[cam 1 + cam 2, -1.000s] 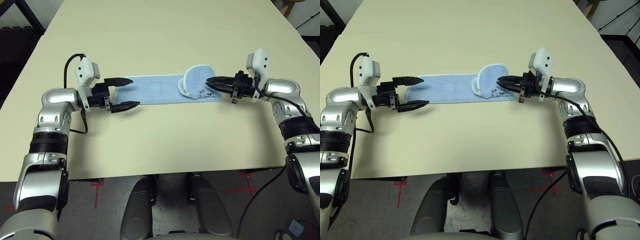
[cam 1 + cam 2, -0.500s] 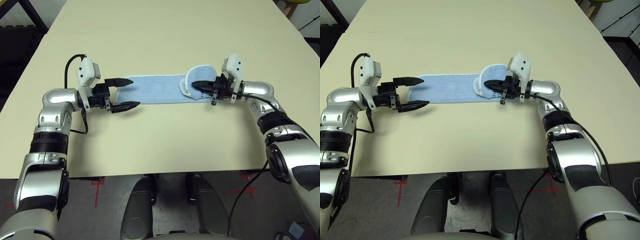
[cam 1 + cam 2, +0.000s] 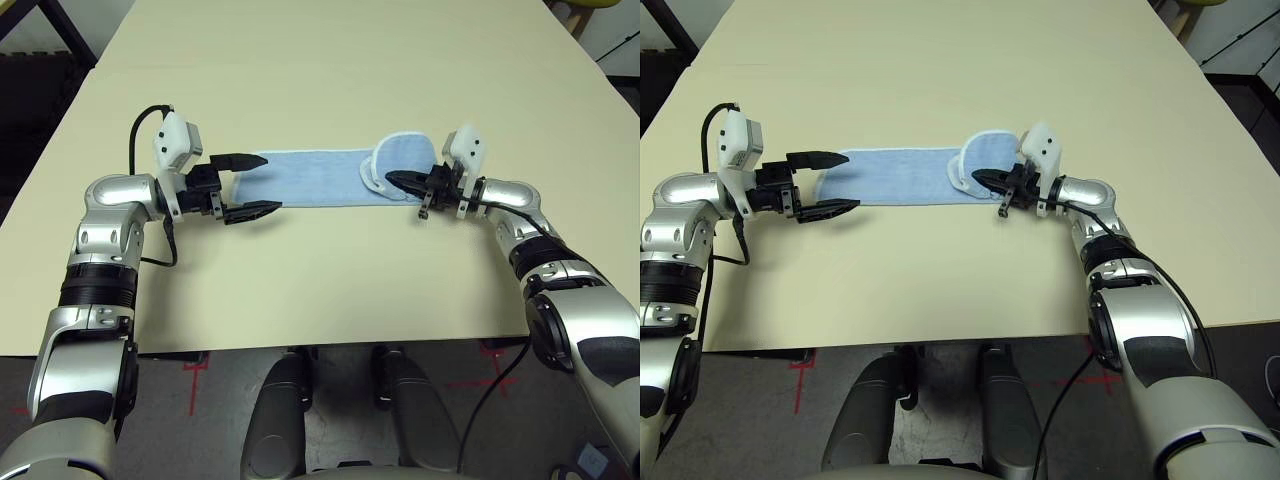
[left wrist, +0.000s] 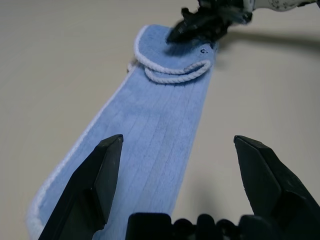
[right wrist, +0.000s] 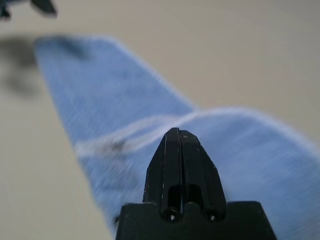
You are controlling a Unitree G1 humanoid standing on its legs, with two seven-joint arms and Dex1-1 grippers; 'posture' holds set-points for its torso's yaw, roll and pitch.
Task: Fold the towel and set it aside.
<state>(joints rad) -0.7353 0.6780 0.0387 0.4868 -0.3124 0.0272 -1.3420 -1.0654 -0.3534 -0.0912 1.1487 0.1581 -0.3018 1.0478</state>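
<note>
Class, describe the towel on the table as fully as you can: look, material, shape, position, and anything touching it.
The towel is light-blue terry cloth with white stitched edging, lying as a long narrow strip flat on the beige table. Its right end is curled up and folded back over itself. The right gripper, shut, sits at that curled end; whether it pinches cloth is unclear. The left gripper, open, straddles the other end.

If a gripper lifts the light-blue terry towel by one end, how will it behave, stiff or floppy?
Probably floppy: the light-blue terry towel already curls over itself at its right end, where the right gripper has its jaws shut. It is likely light, since it lies thin and flat on the beige table. It looks unlikely to roll or tip.
</note>
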